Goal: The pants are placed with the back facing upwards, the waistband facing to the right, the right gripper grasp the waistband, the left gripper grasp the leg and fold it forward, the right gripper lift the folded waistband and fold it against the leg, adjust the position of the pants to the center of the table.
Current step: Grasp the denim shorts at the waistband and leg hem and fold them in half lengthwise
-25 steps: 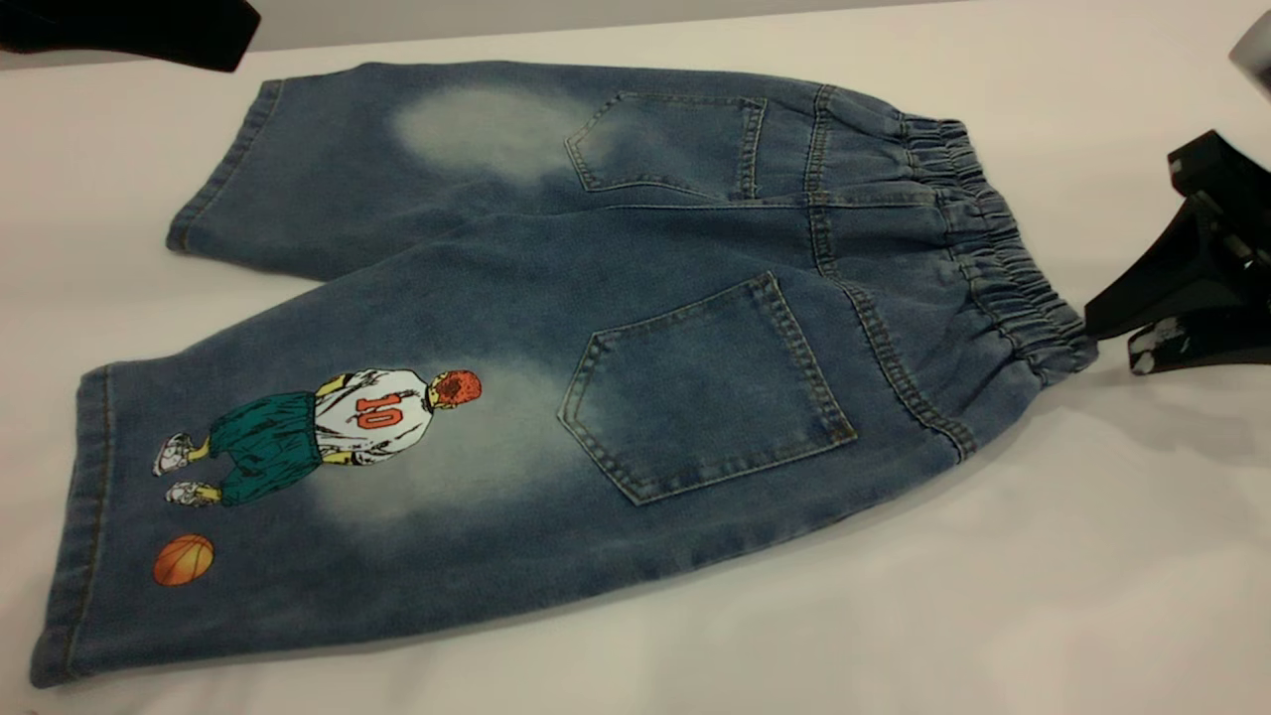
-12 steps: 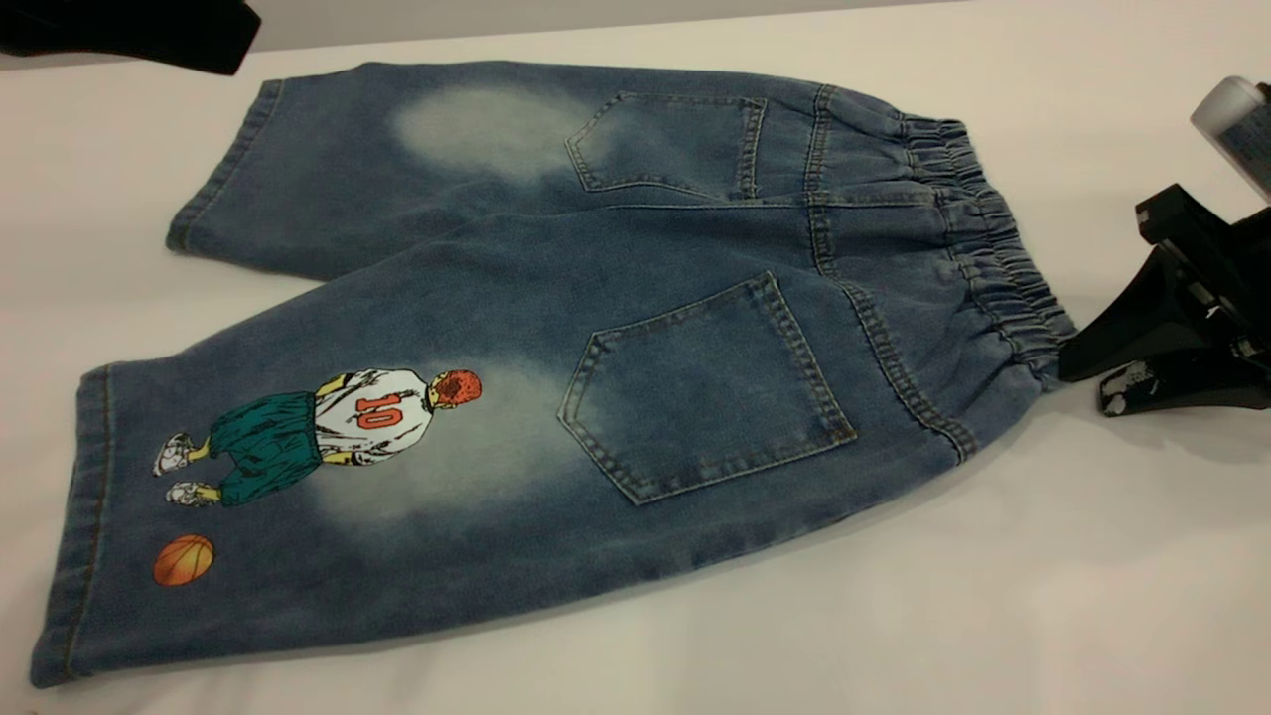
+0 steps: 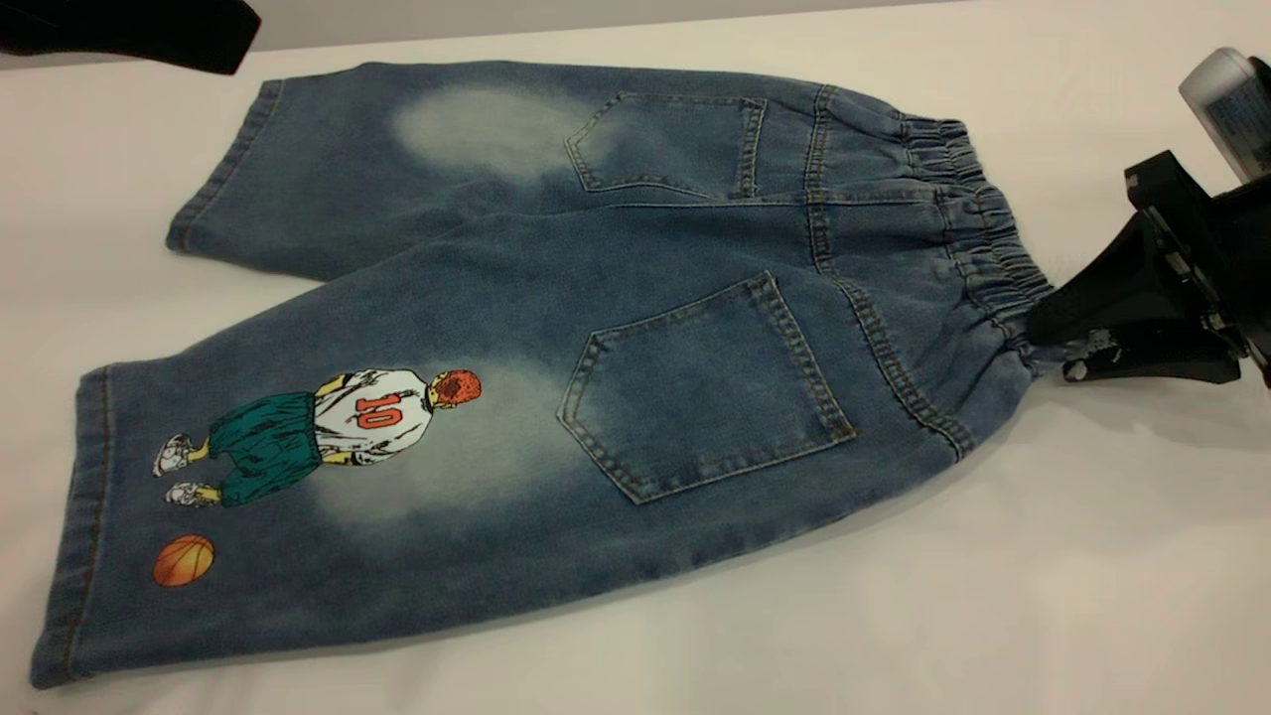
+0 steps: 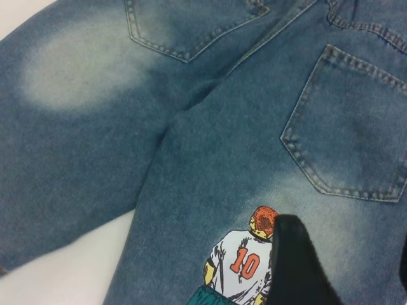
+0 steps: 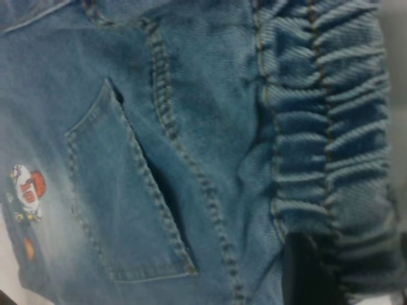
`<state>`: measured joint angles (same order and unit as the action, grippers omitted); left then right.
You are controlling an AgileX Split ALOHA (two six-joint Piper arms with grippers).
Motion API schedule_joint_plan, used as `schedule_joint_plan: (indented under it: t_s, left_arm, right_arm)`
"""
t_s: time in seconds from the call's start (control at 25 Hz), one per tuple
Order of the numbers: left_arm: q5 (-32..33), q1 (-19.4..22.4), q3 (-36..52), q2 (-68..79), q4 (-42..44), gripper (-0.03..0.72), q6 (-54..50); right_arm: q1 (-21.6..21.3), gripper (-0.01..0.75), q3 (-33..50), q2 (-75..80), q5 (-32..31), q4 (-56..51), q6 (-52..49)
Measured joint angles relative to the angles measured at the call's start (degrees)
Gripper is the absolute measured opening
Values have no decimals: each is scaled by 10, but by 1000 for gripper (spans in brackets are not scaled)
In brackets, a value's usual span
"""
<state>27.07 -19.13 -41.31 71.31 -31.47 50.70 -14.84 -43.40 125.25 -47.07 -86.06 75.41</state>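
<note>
Pants (image 3: 556, 348) flat on table (image 3: 993, 616), waistband (image 3: 983, 258) rightward, printed leg (image 3: 298, 497) nearest the camera.

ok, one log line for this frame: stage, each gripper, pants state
stage: waistband grasp | right gripper: at waistband near corner, fabric between fingers | left gripper: above printed leg | pants: flat, unfolded

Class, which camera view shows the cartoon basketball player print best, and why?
The exterior view: the whole print shows, ball included. The left wrist view catches only the head and number 10 shirt, partly behind the left gripper's finger. The right wrist view shows it tiny.
</note>
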Motion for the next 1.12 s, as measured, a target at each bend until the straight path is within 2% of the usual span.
schedule_joint_plan:
  t_s: [0.32,0.64,0.76,0.96,1.12]
  left_arm:
    - [0,0,0,0,1,370,2]
    - [30,0,0,0,1,370,17]
    - [30,0,0,0,5,370,17]
    - [44,0,6,2,42,356,-2]
    - [53,0,39,26,92,353,-41]
  right_arm:
    - [0,241,0,19,-3,-21,5]
    - [0,239,0,40,-57,-71,51]
    - [0,199,0,40,-56,-76,53]
    - [0,49,0,40,-56,-83,53]
    - [0,36,0,40,-56,-93,53]
